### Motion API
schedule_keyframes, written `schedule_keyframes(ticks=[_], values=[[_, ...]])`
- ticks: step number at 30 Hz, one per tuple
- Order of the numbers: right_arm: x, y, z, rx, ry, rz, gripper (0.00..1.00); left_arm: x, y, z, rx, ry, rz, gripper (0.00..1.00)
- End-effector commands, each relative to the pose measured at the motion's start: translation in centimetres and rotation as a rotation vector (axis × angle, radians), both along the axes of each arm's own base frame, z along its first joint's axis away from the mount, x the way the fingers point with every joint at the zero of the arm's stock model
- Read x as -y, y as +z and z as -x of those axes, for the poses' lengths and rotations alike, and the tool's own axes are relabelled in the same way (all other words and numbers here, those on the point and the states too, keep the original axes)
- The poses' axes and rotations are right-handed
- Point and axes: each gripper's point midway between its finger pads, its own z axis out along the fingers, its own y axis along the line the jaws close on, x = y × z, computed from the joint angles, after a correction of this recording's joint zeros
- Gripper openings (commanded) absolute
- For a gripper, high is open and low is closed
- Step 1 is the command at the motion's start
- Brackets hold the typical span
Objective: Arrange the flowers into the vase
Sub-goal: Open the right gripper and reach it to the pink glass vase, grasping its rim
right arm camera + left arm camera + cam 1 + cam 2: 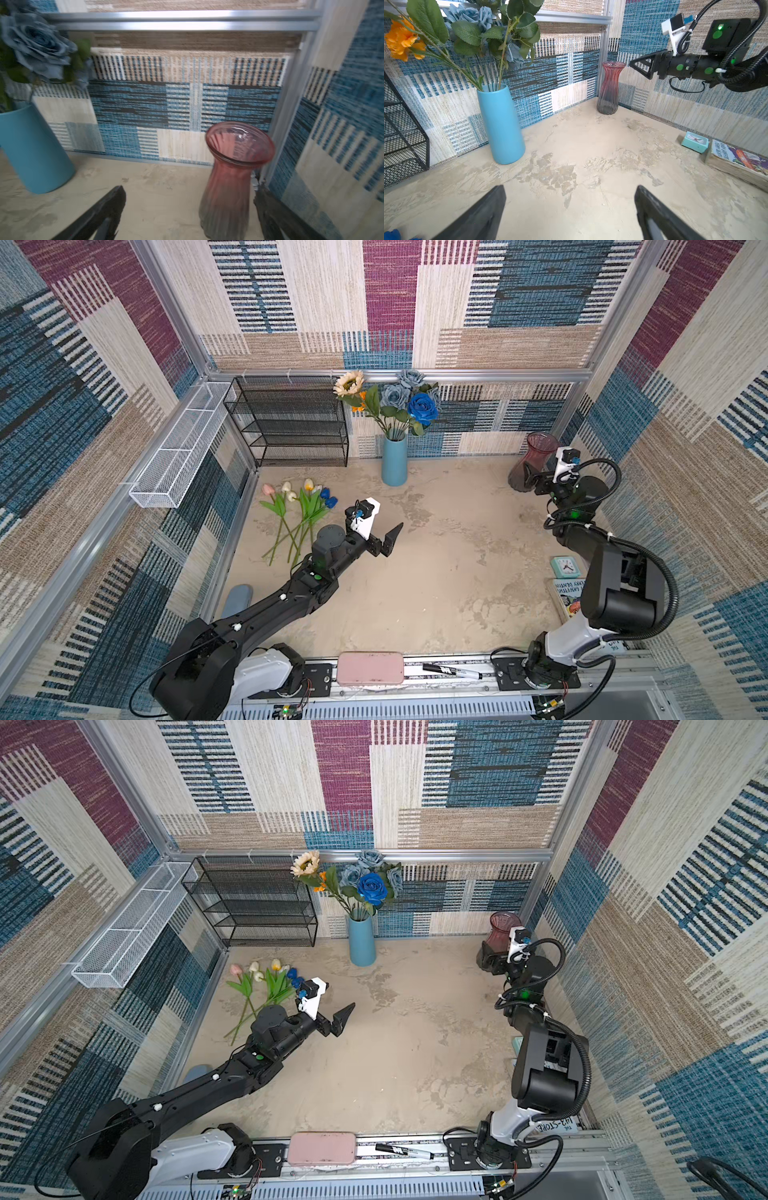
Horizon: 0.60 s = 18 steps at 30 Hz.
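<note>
At far left, note the white mesh basket (178, 448) fixed to the side wall and the black wire shelf (291, 423) against the back. Just in front, find the tulips (299, 506) lying flat on the worktop (436, 593), heads toward the back wall and stems fanned toward the front: loose and unarranged, probably laid out for picking one stem at a time. Right beside them, see the left end effector (388, 539), spread wide and gripping nothing, hovering over bare worktop; seemingly parked clear of the stems rather than reaching for one. Further right, against the back wall, find the blue vase (394, 462), upright and already filled with dusty-blue roses (392, 397), a bright blue rose (423, 406) and a cream sunflower (349, 383). In the far right corner, find the red glass vase (536, 456), upright and empty, with the right end effector (189, 191) spread open level with its upper part, not clamped; likely set to grip it and bring it out of the corner toward the tulips. Along the right wall, note a small clock (565, 567) and a book (567, 597), out of the way.
</note>
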Motion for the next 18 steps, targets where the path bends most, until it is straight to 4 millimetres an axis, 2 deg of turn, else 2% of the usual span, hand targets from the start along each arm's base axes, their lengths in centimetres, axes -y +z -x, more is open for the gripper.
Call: schedule_keyframes(ticks=[1, 7, 13, 16, 18], values=[[1.9, -0.5, -0.7, 0.027, -0.040, 0.049, 1.00, 0.2, 1.3, 0.3, 0.032, -0.019, 0.062, 1.00], [3.1, -2.4, -3.9, 0.016, -0.004, 0.114, 1.00, 0.0, 1.0, 0.7, 0.029, -0.021, 0.071, 1.00], [3.1, -3.1, -6.8, 0.069, 0.079, 0.146, 1.00, 0.0, 0.8, 0.8, 0.012, -0.025, 0.063, 1.00], [2.8, -2.8, -7.7, 0.103, 0.115, 0.157, 1.00, -0.3, 1.0, 0.8, 0.014, -0.014, 0.066, 1.00], [3.4, -3.1, -8.6, 0.104, 0.109, 0.155, 1.00, -0.4, 1.2, 0.9, 0.015, -0.012, 0.065, 1.00]])
